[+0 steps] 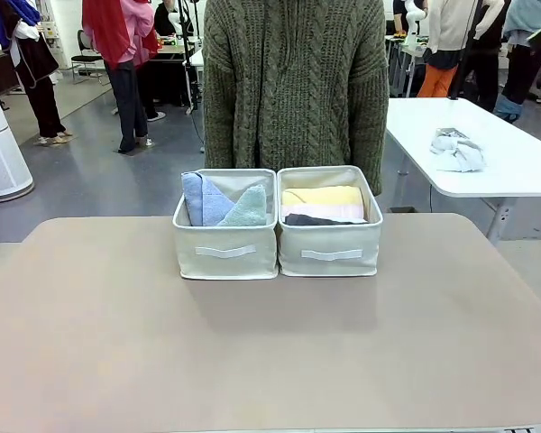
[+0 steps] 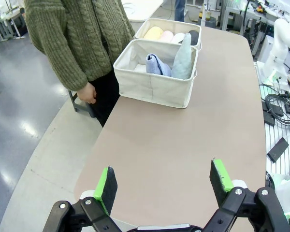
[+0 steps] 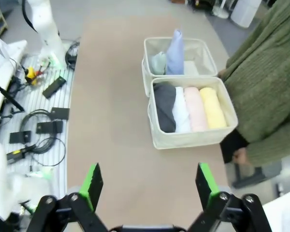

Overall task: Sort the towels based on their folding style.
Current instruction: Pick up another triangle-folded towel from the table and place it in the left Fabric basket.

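Two cream fabric bins stand side by side at the table's far middle. The left bin holds two pointed cone towels, light blue and pale teal. In the right bin lie several rolled towels: yellow, pale pink and dark grey; a white roll lies between the grey and pink ones. My left gripper is open above the table's end, far from the bins. Over the opposite end my right gripper is also open, nothing between its fingers.
A person in a green knitted sweater stands right behind the bins. A white table at the back right carries a crumpled grey-white rag. The tan table is bare in front of the bins. Cables and boxes lie beside it.
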Motion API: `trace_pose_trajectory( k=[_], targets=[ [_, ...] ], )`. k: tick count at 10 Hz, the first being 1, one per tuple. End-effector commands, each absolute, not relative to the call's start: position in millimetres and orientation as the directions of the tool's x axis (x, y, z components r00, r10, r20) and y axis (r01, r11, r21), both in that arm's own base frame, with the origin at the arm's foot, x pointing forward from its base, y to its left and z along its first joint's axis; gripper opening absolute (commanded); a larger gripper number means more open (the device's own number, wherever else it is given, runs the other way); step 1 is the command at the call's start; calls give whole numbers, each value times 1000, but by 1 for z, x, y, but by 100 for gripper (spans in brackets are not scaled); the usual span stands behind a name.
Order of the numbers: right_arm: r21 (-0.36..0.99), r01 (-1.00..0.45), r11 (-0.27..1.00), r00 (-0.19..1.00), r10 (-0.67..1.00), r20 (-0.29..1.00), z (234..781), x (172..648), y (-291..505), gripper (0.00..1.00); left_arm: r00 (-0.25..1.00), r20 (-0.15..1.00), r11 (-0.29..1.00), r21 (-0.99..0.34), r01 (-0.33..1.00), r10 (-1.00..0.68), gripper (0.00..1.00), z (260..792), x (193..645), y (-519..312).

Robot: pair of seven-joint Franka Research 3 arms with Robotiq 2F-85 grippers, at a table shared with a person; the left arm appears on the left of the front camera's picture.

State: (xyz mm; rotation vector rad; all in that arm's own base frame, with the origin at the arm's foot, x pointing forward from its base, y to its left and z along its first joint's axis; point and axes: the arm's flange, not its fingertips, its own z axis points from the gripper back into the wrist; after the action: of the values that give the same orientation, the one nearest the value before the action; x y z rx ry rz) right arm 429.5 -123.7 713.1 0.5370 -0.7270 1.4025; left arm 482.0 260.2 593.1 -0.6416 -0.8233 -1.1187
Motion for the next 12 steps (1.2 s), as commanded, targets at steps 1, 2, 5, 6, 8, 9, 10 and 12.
trace_pose_trajectory(
  k=[1,2,5,6,8,9,10,12],
  targets=[
    [-30,-994,109,48,646,762,704,456,-146,100,209,831,320,-39,946,-516,100,594,481,259],
    [-21,-991,131,70,652,755,702,451,-158,100,209,831,320,-39,946,-516,100,594,481,259],
    [-25,-987,156,84,657,749,694,443,-183,100,209,831,320,-39,946,-516,100,594,481,259],
    [-24,-985,169,90,631,770,687,444,-189,100,209,831,320,-39,946,-516,100,594,481,259],
    [2,-984,180,105,563,820,660,453,-196,100,209,831,320,-39,946,-516,100,594,481,259],
    [23,-984,175,115,535,837,644,459,-198,100,209,831,320,-39,946,-516,100,594,481,259],
    [32,-988,150,104,499,860,631,464,-200,100,209,831,320,-39,946,-516,100,594,481,259],
    [31,-992,118,84,478,874,619,466,-197,100,209,831,320,-39,946,-516,100,594,481,259]
  ],
)
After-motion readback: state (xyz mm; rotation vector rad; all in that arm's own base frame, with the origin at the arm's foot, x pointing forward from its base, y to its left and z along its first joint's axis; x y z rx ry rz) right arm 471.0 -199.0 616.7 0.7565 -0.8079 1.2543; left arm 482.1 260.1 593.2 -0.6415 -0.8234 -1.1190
